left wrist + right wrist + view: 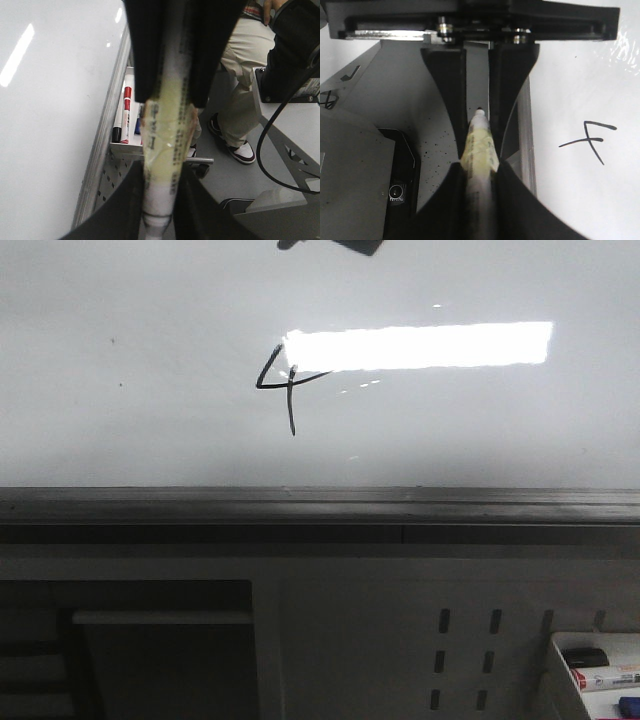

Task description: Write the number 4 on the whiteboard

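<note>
The number 4 is drawn in thin black strokes near the middle of the glossy whiteboard, partly under a bright light reflection. In the right wrist view the number 4 lies on the whiteboard off to the side of my right gripper. That gripper is shut on a tape-wrapped marker, whose black tip is bare and off the board. My left gripper is shut on the same tape-wrapped marker, held away from the whiteboard.
A grey rail runs along the board's lower edge, above a perforated white panel. A white tray at the lower right holds spare markers. A person's legs stand nearby. A dark shape cuts the front view's top edge.
</note>
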Robot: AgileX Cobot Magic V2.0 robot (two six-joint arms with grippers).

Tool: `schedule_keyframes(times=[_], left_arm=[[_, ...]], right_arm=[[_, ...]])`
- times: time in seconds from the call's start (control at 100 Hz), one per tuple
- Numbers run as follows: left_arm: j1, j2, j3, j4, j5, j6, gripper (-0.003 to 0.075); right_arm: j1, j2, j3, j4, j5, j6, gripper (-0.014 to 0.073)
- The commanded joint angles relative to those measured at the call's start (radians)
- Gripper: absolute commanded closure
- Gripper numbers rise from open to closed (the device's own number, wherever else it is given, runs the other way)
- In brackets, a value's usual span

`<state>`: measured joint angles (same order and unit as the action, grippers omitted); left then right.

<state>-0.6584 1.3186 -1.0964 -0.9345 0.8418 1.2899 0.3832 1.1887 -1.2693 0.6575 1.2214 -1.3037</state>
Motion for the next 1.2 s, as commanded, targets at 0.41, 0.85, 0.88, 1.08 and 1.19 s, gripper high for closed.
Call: schedule_keyframes(times=[0.41,0.85,0.88,1.08,1.19], left_arm=[[-0.006,-0.024,-0.037,-0.059,-0.024,-0.008,0.0741],[-0.002,-0.024,-0.037,0.028,-0.059,-0.085,0.0741],[-0.002,-0.029,-0.037,0.051,-0.067,-0.109,0.0741],[0.003,-0.131,0.008,0.220,-0.187,-0.305,0.0741],[0.053,-0.242,0.114,0.266,-0.304,-0.412,0.0741]], right_arm=[[-0.003,-0.022,-0.032,0.034,-0.021,-0.009,0.0369],[-0.021,-0.147,-0.155,-0.054,-0.101,0.111,0.0264],[-0.025,-0.165,-0.158,-0.088,-0.117,0.146,0.0264],[-0.027,-0.270,-0.156,-0.325,-0.149,0.442,0.0264],[-0.027,-0.309,-0.139,-0.350,-0.142,0.475,0.0264]])
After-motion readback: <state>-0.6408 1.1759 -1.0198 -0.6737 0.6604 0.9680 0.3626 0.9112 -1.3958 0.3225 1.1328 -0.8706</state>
